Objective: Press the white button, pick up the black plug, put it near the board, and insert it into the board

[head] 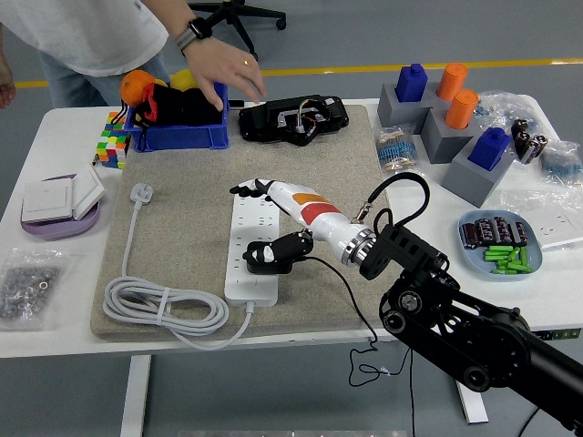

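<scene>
We see the right hand [273, 218] extended over the white power strip [251, 250] on the grey mat [182, 228], fingers spread, thumb resting against the black plug [266, 257] seated on the strip. The strip's white cable [164, 309] lies coiled on the mat. A person's hand [228, 68] hovers above the blue bin [178, 137].

White table [301, 323] bearing a grey felt mat [187, 228], purple dish [56, 223], bag of screws [32, 284], grey peg blocks [460, 137], blue tray [501, 246].
</scene>
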Controlling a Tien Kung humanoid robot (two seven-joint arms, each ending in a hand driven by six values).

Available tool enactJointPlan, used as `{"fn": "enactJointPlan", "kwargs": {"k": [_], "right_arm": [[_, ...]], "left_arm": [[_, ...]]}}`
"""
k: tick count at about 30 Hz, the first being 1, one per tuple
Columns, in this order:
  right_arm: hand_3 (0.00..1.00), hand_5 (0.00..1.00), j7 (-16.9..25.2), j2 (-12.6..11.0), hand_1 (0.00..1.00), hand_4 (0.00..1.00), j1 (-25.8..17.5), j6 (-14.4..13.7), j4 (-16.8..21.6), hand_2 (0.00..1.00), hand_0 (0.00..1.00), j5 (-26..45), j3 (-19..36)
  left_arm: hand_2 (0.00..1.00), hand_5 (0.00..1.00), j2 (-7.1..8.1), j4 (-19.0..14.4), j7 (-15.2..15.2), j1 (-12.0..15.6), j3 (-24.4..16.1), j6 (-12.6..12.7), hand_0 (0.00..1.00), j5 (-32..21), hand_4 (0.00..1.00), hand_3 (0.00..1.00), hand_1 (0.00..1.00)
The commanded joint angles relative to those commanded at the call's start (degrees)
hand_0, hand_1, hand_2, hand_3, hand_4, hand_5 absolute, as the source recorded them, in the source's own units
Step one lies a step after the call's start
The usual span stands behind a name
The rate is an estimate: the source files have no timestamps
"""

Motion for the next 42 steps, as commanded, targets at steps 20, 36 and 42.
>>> {"fn": "enactJointPlan", "kwargs": {"k": [20,36,42], "right_arm": [[0.871,0.605,6.7,-8.2,0.895,0.998,-16.8,-4.3,8.9,0.862,0.936,0.2,28.4],[0.861,0.636,9.9,-7.7,0.885,0.998,-26.4,-6.2,8.5,0.844,0.935,0.6,42.3],[0.854,0.637,10.0,-6.6,0.881,0.998,-27.6,-6.4,9.1,0.840,0.934,-0.2,45.7]], "left_arm": [[0.635,0.395,0.01,0.0,0.0,-0.1,-0.3,-0.1,0.623,0.9,0.549,0.689,0.629],[0.635,0.395,0.01,0.0,-0.1,0.3,-0.4,-0.3,0.624,1.7,0.551,0.691,0.629],[0.635,0.394,-0.23,0.0,-0.1,0.7,-0.7,-0.3,0.627,1.7,0.552,0.691,0.630]]}}
